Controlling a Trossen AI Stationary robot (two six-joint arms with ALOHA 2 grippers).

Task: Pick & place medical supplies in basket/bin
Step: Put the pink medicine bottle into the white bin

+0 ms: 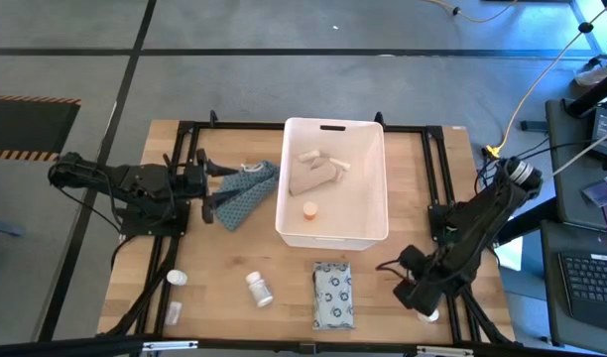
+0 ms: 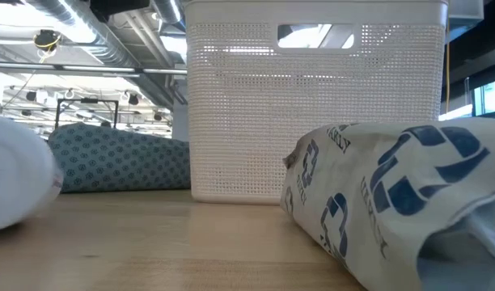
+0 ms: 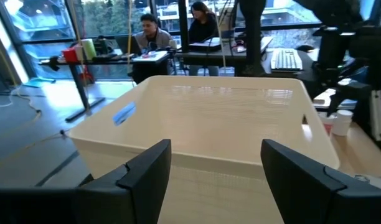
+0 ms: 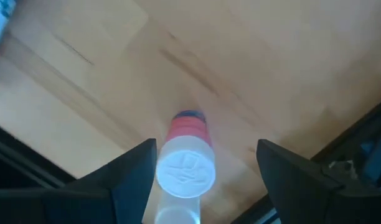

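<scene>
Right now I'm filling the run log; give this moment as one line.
left gripper: open, facing bin | right gripper: open, over red-collared bottle | soft pack, white bottle: on table

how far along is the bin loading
Done: a beige roll and an orange-capped item lie in the white bin. In hand: nothing; the open right claw hovers over a red-banded bottle. Left: that bottle, the teal pack, the patterned pack, and three small bottles.
</scene>
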